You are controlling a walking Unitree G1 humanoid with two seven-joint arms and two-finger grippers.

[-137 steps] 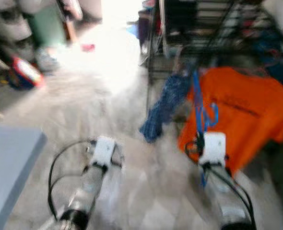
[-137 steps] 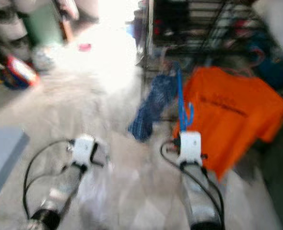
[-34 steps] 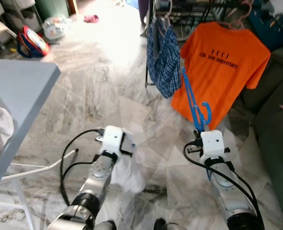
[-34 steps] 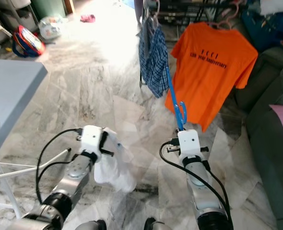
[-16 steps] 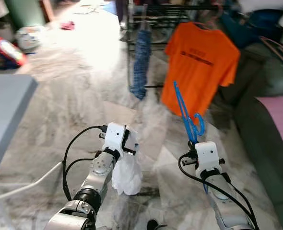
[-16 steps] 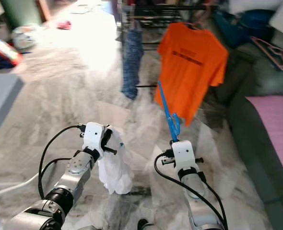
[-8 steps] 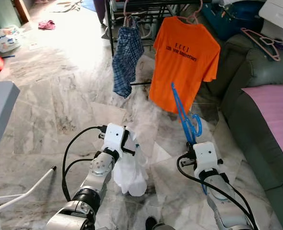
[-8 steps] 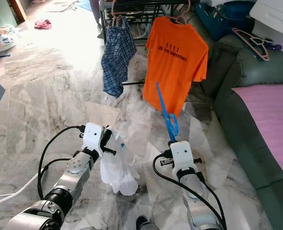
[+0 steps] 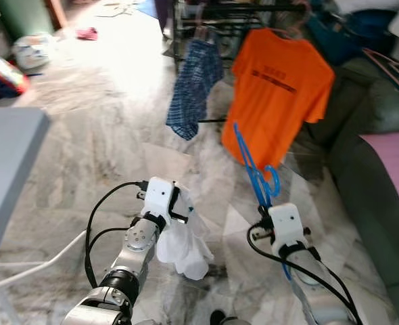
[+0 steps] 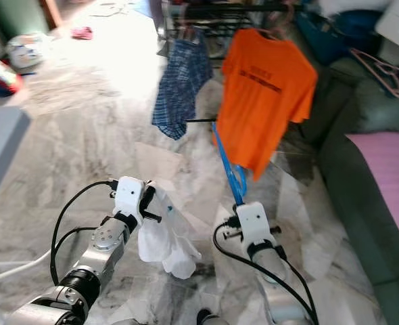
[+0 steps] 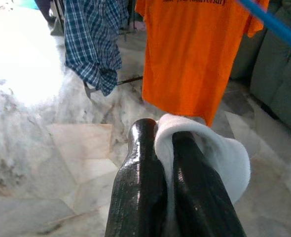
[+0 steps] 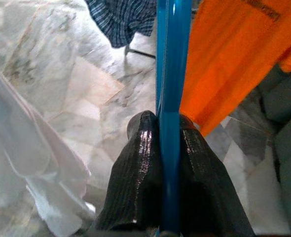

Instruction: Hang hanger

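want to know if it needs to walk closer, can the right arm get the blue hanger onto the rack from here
Probably not. The right gripper is shut on the blue hanger, but the rack stands well ahead across open floor, past the orange shirt. Nothing blocks the path; it looks too far.

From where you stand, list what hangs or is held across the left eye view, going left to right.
White cloth in the left gripper → blue checked garment on the rack → blue hanger in the right gripper → orange T-shirt on the rack.
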